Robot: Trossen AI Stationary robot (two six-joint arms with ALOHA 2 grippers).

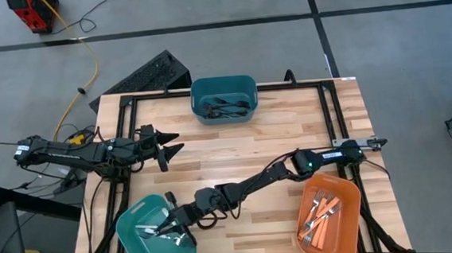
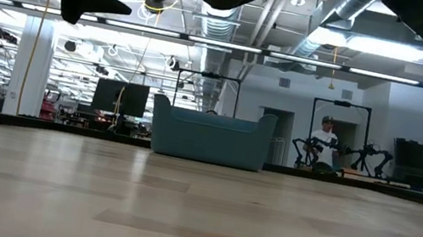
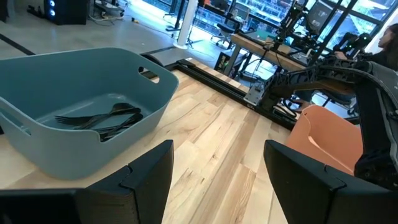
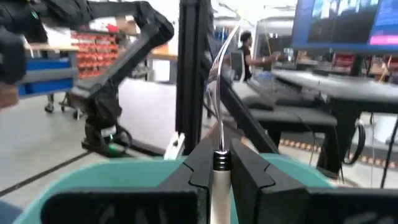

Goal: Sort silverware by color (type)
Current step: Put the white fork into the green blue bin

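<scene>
Even, bright overhead light fills the room, with ceiling strip lights (image 2: pixel 207 42) glaring at 12 o'clock in the low view. Shadows on the table (image 1: pixel 235 142) stay soft. The right wrist view is blurred and washed out toward 12 o'clock.

Reaching long and low from three o'clock toward seven o'clock, right arm fully stretched, right gripper (image 1: pixel 171 223) at its tip, dark fingers (image 4: pixel 249 168) pinched tight on a slim silver utensil (image 4: pixel 219 93). Parked at nine o'clock, left arm lying nearly level, pointing toward three o'clock, left gripper (image 1: pixel 171 144) held above the surface, fingers (image 3: pixel 147 177) spread wide, nothing between them.
</scene>
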